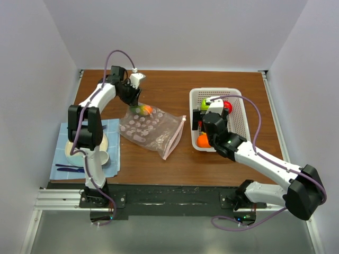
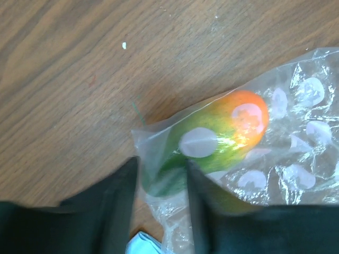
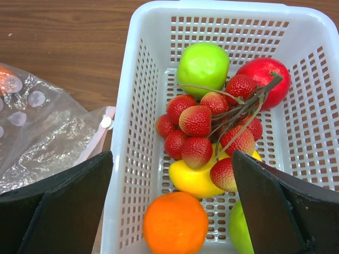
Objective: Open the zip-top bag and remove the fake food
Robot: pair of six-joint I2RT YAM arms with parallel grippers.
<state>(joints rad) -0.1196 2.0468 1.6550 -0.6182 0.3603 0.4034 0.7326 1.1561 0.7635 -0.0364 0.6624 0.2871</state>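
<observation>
The zip-top bag [image 1: 151,129] lies flat on the wooden table, clear with white dots, its pink zip strip [image 1: 175,138] toward the basket. One green-to-orange fake fruit [image 2: 222,137] sits inside its far corner. My left gripper [image 2: 163,169] is closing over that corner, one finger on each side, not yet pinching the plastic or the fruit's green end. My right gripper [image 3: 172,156] hovers open over the white mesh basket [image 3: 127,132], holding nothing. In the basket lie a green apple [image 3: 203,62], a red apple [image 3: 267,74], a red bunch [image 3: 212,127], a yellow piece [image 3: 193,177] and an orange [image 3: 175,222].
A blue cloth [image 1: 108,159] at the near left carries a beige plate [image 1: 71,145], a white cup [image 1: 100,157] and a blue utensil [image 1: 69,168]. White walls close in the table on three sides. The basket [image 1: 241,114] stands right of the bag.
</observation>
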